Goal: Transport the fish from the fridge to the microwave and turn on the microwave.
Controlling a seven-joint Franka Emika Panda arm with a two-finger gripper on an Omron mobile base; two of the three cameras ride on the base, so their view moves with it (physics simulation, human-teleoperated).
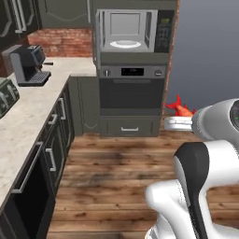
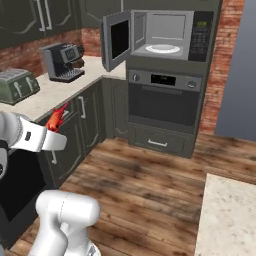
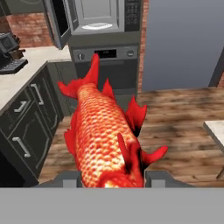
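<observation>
The red-orange fish (image 3: 103, 131) lies lengthwise between my gripper's (image 3: 113, 178) two dark fingertips, forked tail pointing away toward the microwave (image 3: 98, 15); the jaws are shut on its body. From the base cameras the fish (image 1: 179, 108) (image 2: 57, 117) sticks out above the white hand, held over the wooden floor. The microwave (image 1: 133, 30) (image 2: 167, 32) is built in above an oven, its door (image 2: 117, 40) swung open to the left and the white turntable (image 1: 125, 44) bare. The fridge's (image 1: 205, 46) (image 3: 183, 43) plain grey side rises to the right of the microwave column.
An oven (image 1: 131, 91) with a drawer sits under the microwave. A light stone counter (image 1: 28, 107) over dark cabinets runs along the left, carrying a coffee machine (image 1: 28, 63) and a toaster (image 2: 17, 85). Another counter corner (image 2: 227, 215) juts in at the right. Wooden floor (image 1: 116, 177) lies between.
</observation>
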